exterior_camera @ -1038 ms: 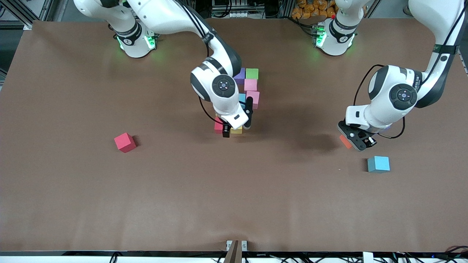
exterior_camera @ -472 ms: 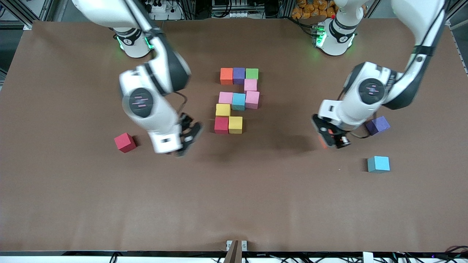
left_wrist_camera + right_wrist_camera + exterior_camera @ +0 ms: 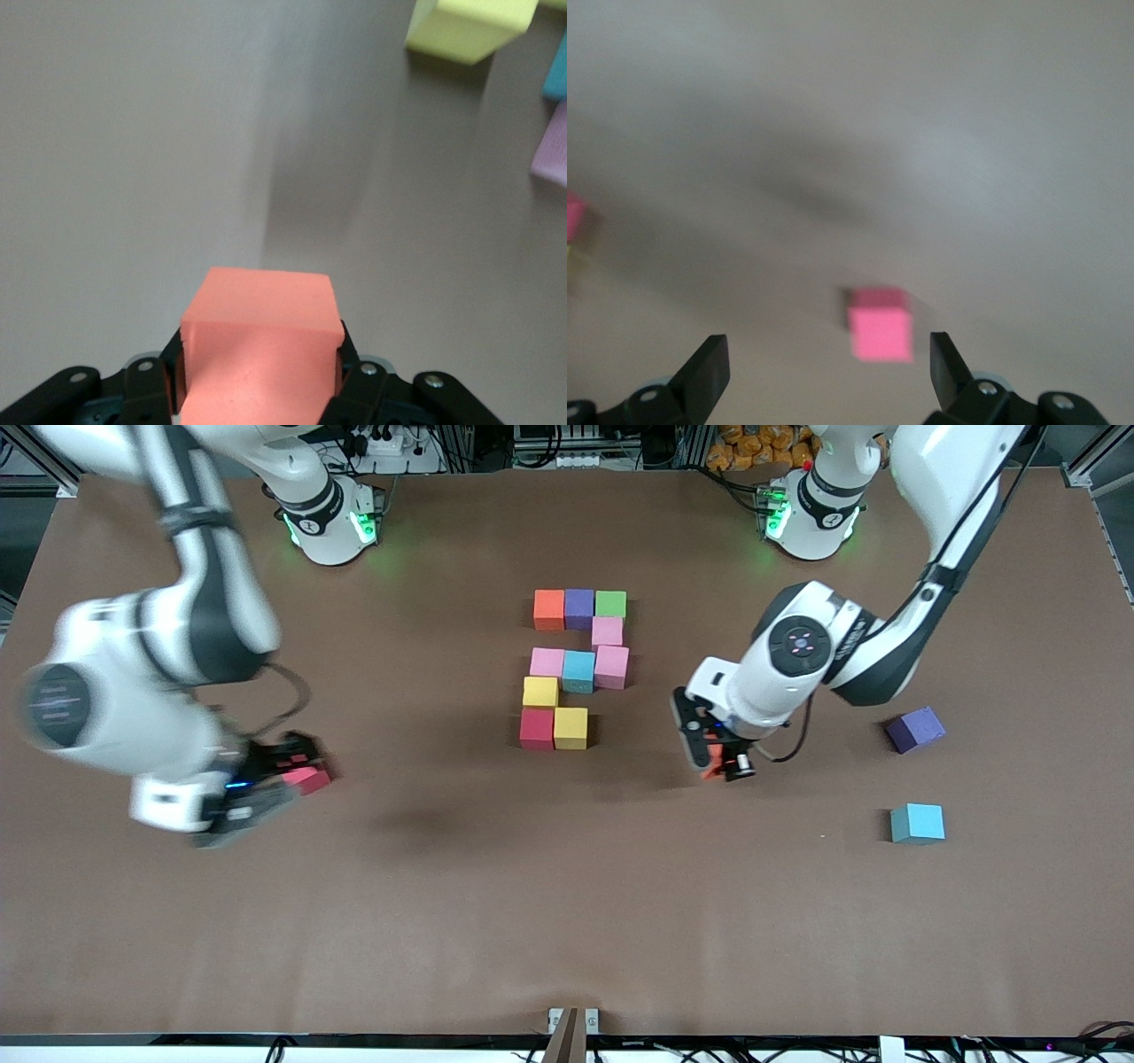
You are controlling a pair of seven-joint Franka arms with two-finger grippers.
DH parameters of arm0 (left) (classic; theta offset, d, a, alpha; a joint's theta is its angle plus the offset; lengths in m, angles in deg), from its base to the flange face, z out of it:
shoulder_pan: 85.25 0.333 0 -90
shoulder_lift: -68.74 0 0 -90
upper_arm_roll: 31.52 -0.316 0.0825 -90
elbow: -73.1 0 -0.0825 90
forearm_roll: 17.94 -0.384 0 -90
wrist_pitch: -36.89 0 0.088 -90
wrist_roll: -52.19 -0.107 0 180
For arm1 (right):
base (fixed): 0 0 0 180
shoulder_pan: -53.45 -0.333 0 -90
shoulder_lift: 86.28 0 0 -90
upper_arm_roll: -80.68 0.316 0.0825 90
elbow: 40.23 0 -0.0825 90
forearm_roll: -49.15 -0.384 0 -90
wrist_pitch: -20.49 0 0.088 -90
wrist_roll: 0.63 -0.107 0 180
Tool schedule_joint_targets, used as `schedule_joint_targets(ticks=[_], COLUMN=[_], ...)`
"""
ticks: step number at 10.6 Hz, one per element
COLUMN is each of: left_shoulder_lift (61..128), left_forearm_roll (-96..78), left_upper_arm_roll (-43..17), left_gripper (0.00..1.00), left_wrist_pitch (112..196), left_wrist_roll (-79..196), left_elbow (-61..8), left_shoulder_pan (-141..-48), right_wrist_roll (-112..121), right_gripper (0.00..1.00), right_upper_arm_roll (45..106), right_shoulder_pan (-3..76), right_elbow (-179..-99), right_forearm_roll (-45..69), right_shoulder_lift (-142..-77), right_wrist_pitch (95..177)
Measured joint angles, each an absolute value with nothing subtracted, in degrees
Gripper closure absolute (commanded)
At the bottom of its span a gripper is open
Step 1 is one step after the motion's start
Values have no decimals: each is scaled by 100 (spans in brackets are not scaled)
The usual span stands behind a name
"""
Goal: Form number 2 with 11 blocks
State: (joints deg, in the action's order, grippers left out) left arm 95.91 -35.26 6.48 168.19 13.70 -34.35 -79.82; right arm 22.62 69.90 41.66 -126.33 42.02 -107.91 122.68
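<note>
**Ten cubes laid out, an orange one held in the air**

The number 2 (image 3: 574, 669) lies on the brown counter (image 3: 567, 921) roughly midway between the two arm bases, with ten blocks in place. Its row farthest from the front camera runs orange (image 3: 548, 608), purple (image 3: 579, 607), green (image 3: 610, 604). Under the green cube sits a pink block (image 3: 607, 631). The middle row holds a pink cube (image 3: 547, 662), a light blue cube (image 3: 578, 670) and another pink cube (image 3: 612, 666). A yellow block (image 3: 540, 691) follows beneath the first of these, and the row nearest the camera has a red block (image 3: 536, 728) touching a yellow block (image 3: 570, 727); the spot beside that yellow cube, toward the left arm's end, is bare.

The left gripper (image 3: 716, 760) hangs over the counter just off that bare spot, toward the left arm's end. Its jaws are clamped on an orange block (image 3: 261, 350), which the left wrist view shows squeezed between the two pads.

The right gripper (image 3: 244, 802) is over the right arm's end of the counter, above a loose red block (image 3: 306, 779). Its jaws stand wide apart, and in the right wrist view the cube (image 3: 880, 324) sits on the counter between them, untouched.

Two more loose cubes lie toward the left arm's end: a purple block (image 3: 915, 729) and, nearer the front camera, a light blue block (image 3: 917, 823), well apart from each other.
</note>
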Motion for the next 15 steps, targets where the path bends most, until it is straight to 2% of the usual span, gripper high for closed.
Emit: schedule_joint_targets(ticks=[2,7,15], left_shoulder_lift=[9950,10203,10591], left_forearm_roll=[-3527,-3540,-3552], left_upper_arm_roll=[534,-281,-445], left_gripper=[100,100,100], left_wrist_pitch=[16808,16802,16758], left_wrist_roll=[1418,1656,2006], left_elbow=[-3165,-2962,-2629], left_shoulder_pan=[-8471,-9922,-10528], right_wrist_roll=[2258,1869,1400], right_gripper=[0,0,0], right_upper_arm_roll=[6506,6445,6472], right_shoulder_pan=[4557,5133,5132], right_elbow=[-12637,-12635,-12622], right_forearm_roll=[4194,4193,4240], right_shoulder_lift=[-10677,-10484,-10472], right_wrist_pitch=[12077,11850,11703])
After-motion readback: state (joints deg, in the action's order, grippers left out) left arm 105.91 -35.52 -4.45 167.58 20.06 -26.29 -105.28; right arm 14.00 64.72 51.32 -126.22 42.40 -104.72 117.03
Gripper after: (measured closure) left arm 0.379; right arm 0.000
